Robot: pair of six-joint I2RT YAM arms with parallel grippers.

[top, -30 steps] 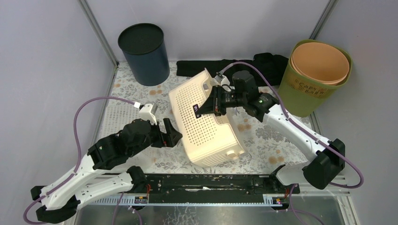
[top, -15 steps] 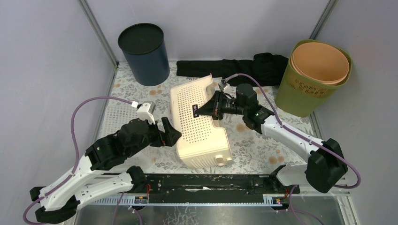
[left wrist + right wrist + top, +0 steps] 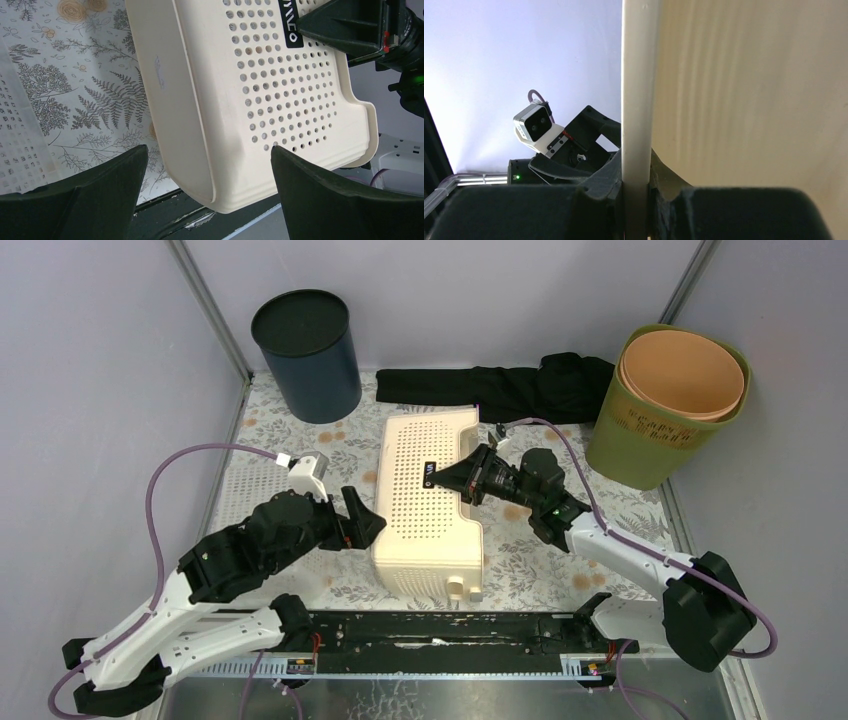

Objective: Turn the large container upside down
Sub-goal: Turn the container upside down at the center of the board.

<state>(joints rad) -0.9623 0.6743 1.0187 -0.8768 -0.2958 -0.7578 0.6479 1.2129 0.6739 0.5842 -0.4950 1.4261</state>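
Note:
The large container point(image 3: 425, 502) is a cream perforated basket lying in the middle of the table with its holed side wall facing up. In the left wrist view the container point(image 3: 260, 85) fills the upper right. My right gripper point(image 3: 447, 480) reaches in from the right and is shut on the container's edge. The right wrist view shows that cream rim point(image 3: 636, 100) pinched between the two fingers of the right gripper point(image 3: 638, 200). My left gripper point(image 3: 362, 525) stands open just left of the container, near its front corner, apart from it. The open fingers of the left gripper point(image 3: 207, 165) frame that corner.
A dark blue bin point(image 3: 305, 355) stands at the back left. A green bin point(image 3: 650, 430) with an orange liner is at the back right. A black cloth point(image 3: 500, 388) lies along the back. A white perforated mat point(image 3: 240, 490) covers the left side, and a black rail point(image 3: 440, 625) runs along the front.
The right gripper has lowered the container slightly and turned it, its holed side wall still facing up and its far end swinging to the right. The left arm has barely moved.

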